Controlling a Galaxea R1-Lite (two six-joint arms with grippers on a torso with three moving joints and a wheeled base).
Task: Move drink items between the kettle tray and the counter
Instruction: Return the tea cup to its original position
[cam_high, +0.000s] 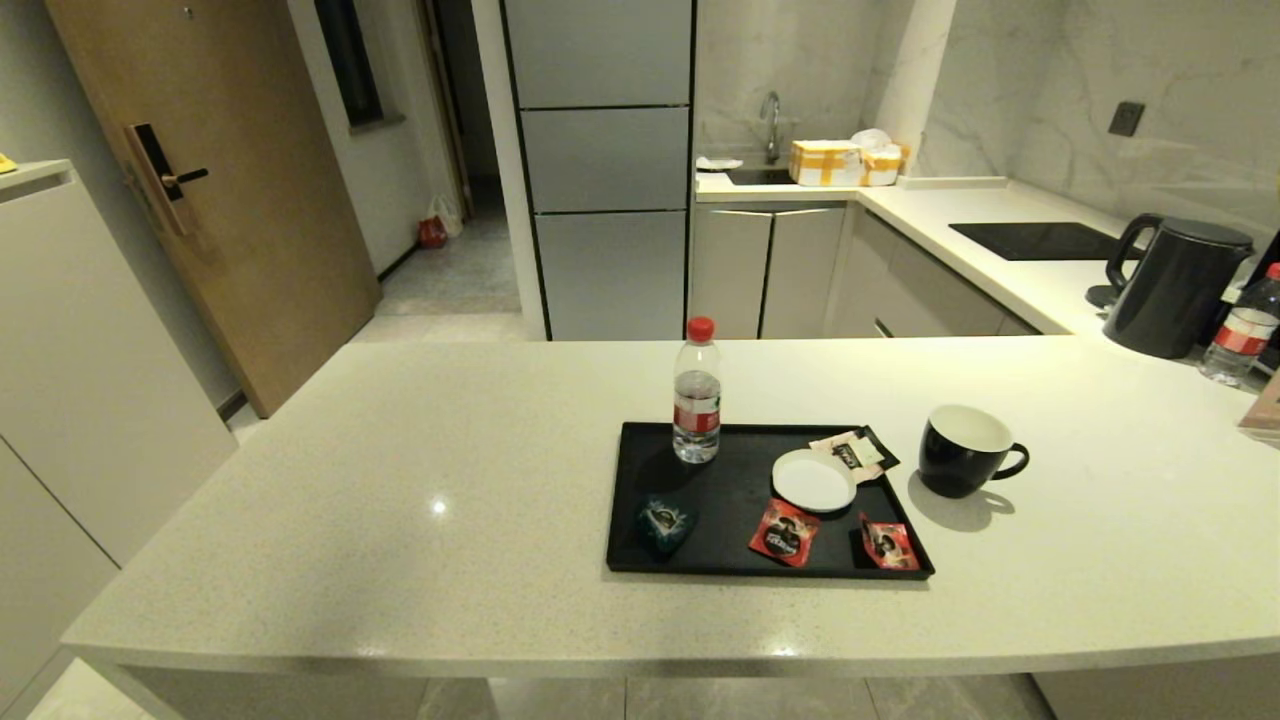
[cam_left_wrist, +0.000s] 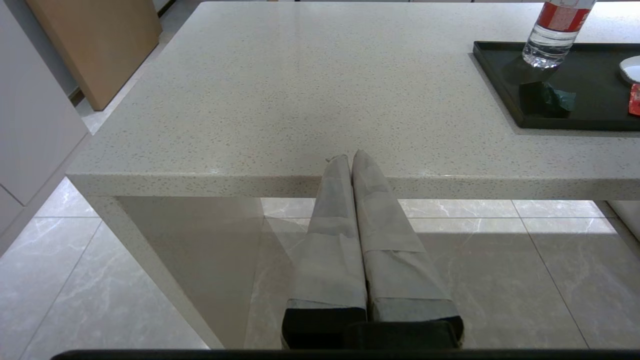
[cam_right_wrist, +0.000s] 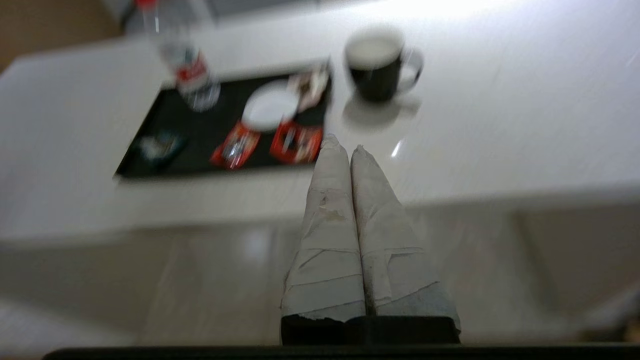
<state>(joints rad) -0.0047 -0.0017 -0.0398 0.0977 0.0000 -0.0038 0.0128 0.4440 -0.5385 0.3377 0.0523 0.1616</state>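
The black mug (cam_high: 964, 451) (cam_right_wrist: 377, 64) stands upright on the speckled counter (cam_high: 400, 500) just right of the black kettle tray (cam_high: 640, 465) (cam_left_wrist: 500, 80) (cam_right_wrist: 150, 150), handle to the right. The dark teal sachet (cam_high: 664, 522) (cam_left_wrist: 552, 98) (cam_right_wrist: 159, 145) lies in the tray's near left corner. Neither gripper shows in the head view. My left gripper (cam_left_wrist: 348, 158) hangs shut and empty in front of the counter's near edge, left of the tray. Shut and empty too, my right gripper (cam_right_wrist: 344, 146) is held before the counter edge, off the tray's near right corner.
The tray also carries a clear red-capped water bottle (cam_high: 696, 392), a white round lid (cam_high: 813, 480), two red sachets (cam_high: 785, 532) and a pale sachet (cam_high: 853, 452). At the far right stand a black kettle (cam_high: 1176, 286) and a second bottle (cam_high: 1241, 328). A black cooktop (cam_high: 1035, 240) lies behind.
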